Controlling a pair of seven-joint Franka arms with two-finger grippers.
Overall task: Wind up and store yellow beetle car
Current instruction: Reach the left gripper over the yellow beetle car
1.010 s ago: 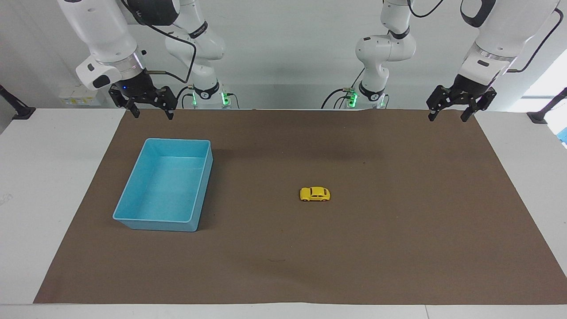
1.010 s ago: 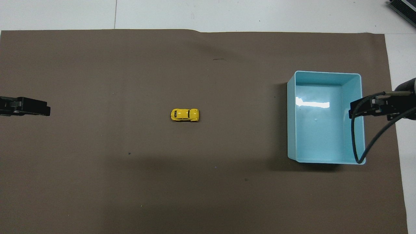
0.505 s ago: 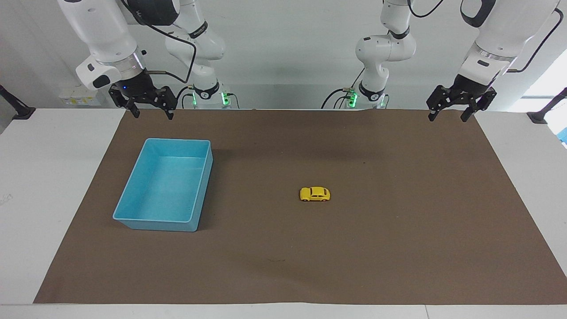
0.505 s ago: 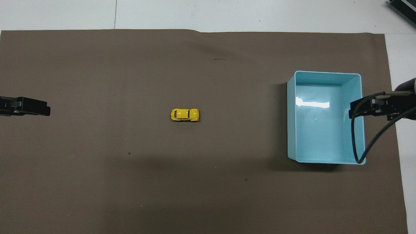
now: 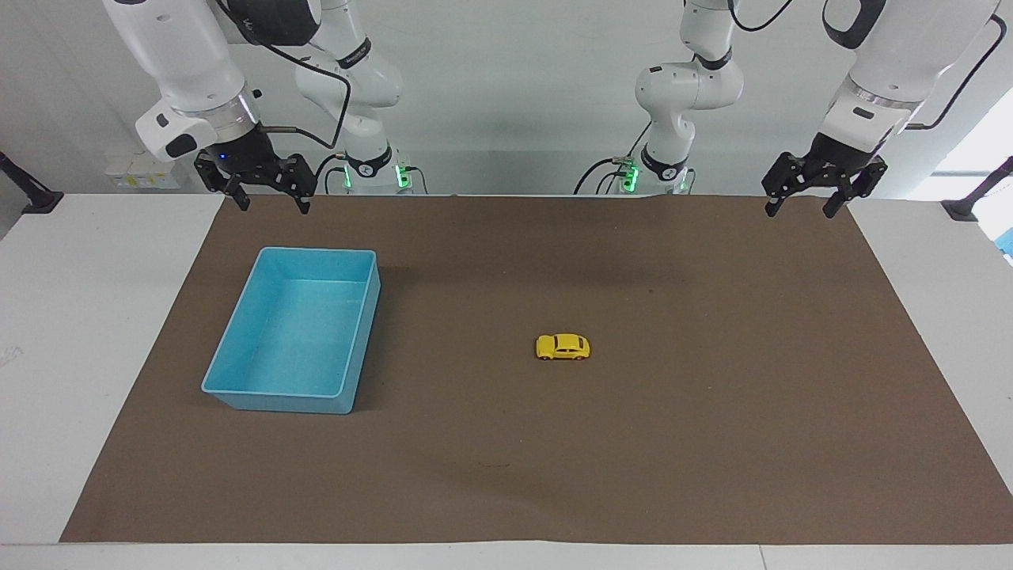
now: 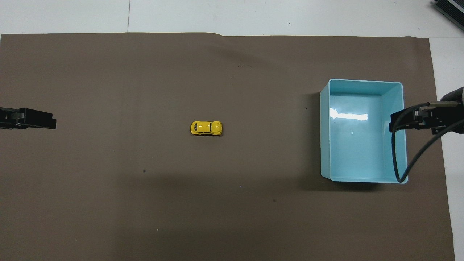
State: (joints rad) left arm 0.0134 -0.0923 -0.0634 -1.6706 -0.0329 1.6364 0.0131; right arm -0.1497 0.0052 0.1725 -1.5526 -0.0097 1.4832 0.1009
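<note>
1. Tiny bright yellow toy beetle car [image 5: 563,347] [image 6: 206,128] with rounded body, dark windows and small black wheels: stood on all four wheels on brown paper mat [image 5: 712,443], just right of centre in the facing frame, well apart from empty light blue plastic tray [image 5: 237,388] at centre left.

2. Left gripper [image 5: 799,209], upper right of the facing frame: fingers spread wide, nothing held, touching nothing.

3. Right gripper [image 5: 273,207], upper left: likewise wide apart and empty, above the mat's edge.

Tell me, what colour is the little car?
Bright yellow. The yellow beetle car has dark windows, clearest in the overhead view.
</note>
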